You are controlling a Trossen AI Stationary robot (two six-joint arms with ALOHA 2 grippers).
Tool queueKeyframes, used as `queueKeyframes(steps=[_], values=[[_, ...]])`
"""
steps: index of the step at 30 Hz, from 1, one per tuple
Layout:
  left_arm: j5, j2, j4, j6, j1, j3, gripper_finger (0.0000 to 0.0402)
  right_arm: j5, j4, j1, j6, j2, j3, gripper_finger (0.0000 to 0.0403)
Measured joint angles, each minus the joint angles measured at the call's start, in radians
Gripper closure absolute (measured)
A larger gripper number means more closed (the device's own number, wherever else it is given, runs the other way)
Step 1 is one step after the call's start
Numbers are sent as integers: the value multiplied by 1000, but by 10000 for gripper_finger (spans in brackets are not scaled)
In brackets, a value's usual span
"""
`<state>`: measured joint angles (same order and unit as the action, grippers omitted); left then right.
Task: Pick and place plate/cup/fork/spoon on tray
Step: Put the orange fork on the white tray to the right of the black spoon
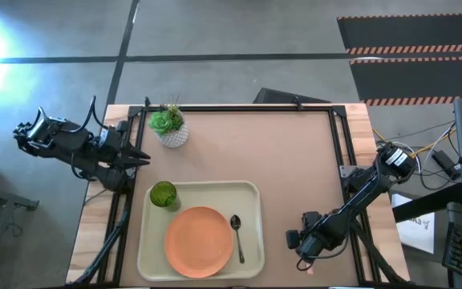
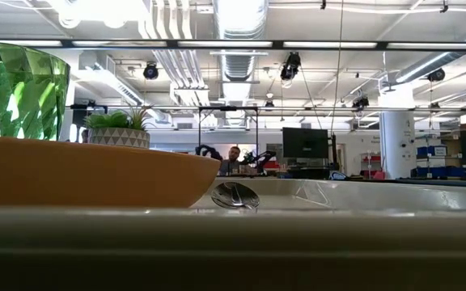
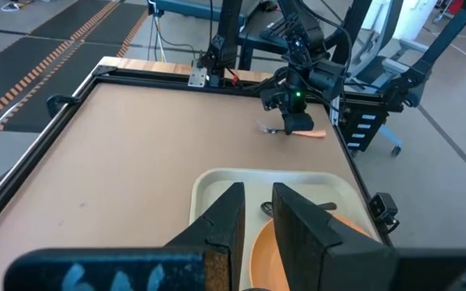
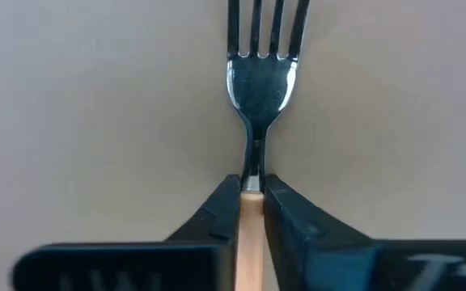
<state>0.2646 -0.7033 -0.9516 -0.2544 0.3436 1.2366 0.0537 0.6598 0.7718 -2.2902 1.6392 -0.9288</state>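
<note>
Jaws of the right gripper (image 4: 252,198) pinch the fork (image 4: 257,81) at its neck, flat on the counter; light, stiff, slippery metal, likely to swivel.

On the cream-white tray (image 1: 201,191), a salmon-orange plate (image 1: 199,242) lies beside a dark metallic spoon (image 1: 237,236), and a translucent olive-green cup (image 1: 164,194) with a faceted, glinting wall sits in the tray's corner nearest the plant. Beyond that corner stands a white pot (image 1: 172,136) with a fine patterned surface, holding a bright green plant (image 1: 165,120). Off the tray's spoon side, on the plain tan-brown surface (image 1: 239,152), the black right pincer (image 4: 252,198) closes on the fork (image 4: 256,97), salmon-pink in the handle, shiny silver in neck and tines.
</note>
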Motion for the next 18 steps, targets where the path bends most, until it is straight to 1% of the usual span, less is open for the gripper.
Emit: queueKeyframes(steps=[1, 5, 10, 13, 18], values=[[0, 0, 0, 0, 0, 0, 354, -2, -2, 0, -2, 5, 0, 377], [0, 0, 0, 0, 0, 0, 354, -17, -13, 0, -3, 9, -1, 384], [0, -4, 0, 0, 0, 0, 354, -131, 23, 0, -4, 12, -52, 386], [0, -3, 0, 0, 0, 0, 354, -263, 93, -2, -3, 22, -117, 387], [0, -3, 0, 0, 0, 0, 354, -569, 150, -8, 73, 18, -263, 388]])
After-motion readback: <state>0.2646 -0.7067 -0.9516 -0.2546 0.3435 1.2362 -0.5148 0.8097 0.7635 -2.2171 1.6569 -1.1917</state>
